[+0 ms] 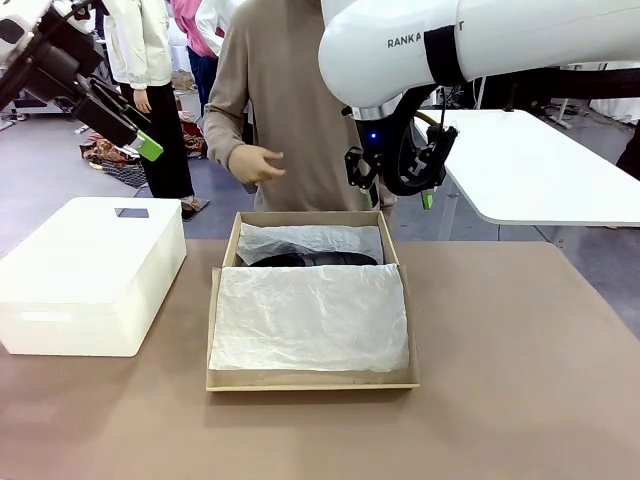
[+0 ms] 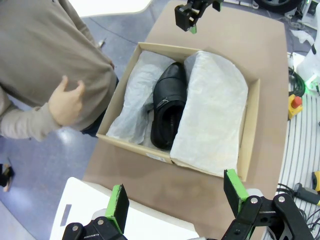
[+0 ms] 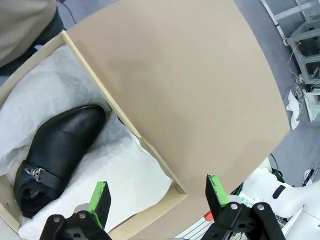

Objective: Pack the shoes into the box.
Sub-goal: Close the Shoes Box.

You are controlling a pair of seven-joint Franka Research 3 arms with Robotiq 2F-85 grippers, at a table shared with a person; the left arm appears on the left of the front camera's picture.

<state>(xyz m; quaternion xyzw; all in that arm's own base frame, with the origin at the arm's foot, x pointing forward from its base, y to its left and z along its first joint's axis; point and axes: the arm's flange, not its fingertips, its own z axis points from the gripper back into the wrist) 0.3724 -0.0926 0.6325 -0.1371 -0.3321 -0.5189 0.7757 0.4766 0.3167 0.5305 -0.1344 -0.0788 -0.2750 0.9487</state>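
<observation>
Tan cardboard: box (image 1: 312, 381) sits in the middle of the table (image 1: 520, 380), top open, square to the near edge.

Near half of it is under a flat sheet of tissue (image 1: 310, 318). My guess is it's folded over one shoe already bedded down, but I can't tell what's under it.

Far half: one shoe (image 1: 320, 259) on its sole, lying across the box. It's nested in crumpled tissue that lines the far wall, presumably so the leather doesn't scuff on cardboard.

Shoe look: glossy black, rounded toe, fine perforated texture on the vamp, strap with a small metal buckle, opening facing up. Hard highlights, so I'd expect it to be slick to grip.

White box (image 1: 90, 270) is at the left edge, just beside the box, not touching.

Left claw (image 2: 175, 192): high over the left edge above the white box, looking down at the box. Fingers wide apart, nothing in them.

Right claw (image 3: 157, 189): hanging above the box's far right corner, also spread, empty.

Both look parked clear, I judge, to leave the person room.

Person's hand (image 1: 255, 163) is at the far edge, raised above the box, half open, holding nothing.

Judgement: packing is nearly done. What's left is tissue over the visible shoe, then the lid.
</observation>
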